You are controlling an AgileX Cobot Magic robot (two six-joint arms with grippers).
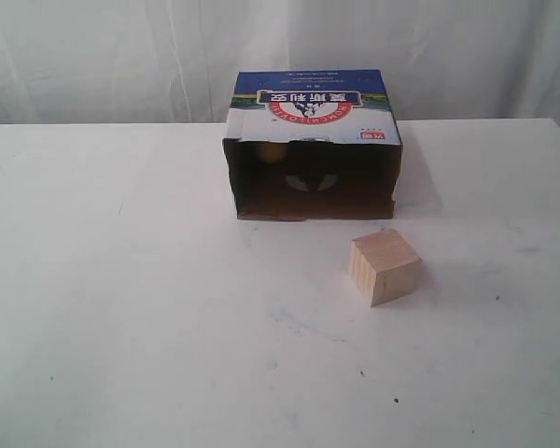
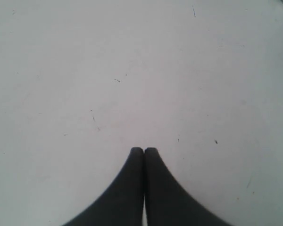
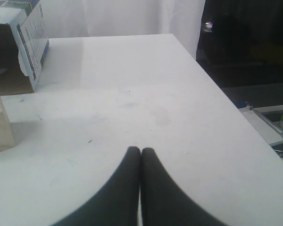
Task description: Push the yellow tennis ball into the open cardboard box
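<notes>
The open cardboard box lies on its side at the back middle of the table, its dark opening facing the exterior camera. Deep inside, at the back left, a dim yellow round shape shows: the yellow tennis ball. Neither arm appears in the exterior view. My left gripper is shut with nothing in it, over bare table. My right gripper is also shut and empty, hanging off to the side of the box, well apart from it.
A pale wooden cube stands on the white table, in front of the box's right corner. The cube also shows in the right wrist view. The table's right edge drops to dark floor. White curtains hang behind.
</notes>
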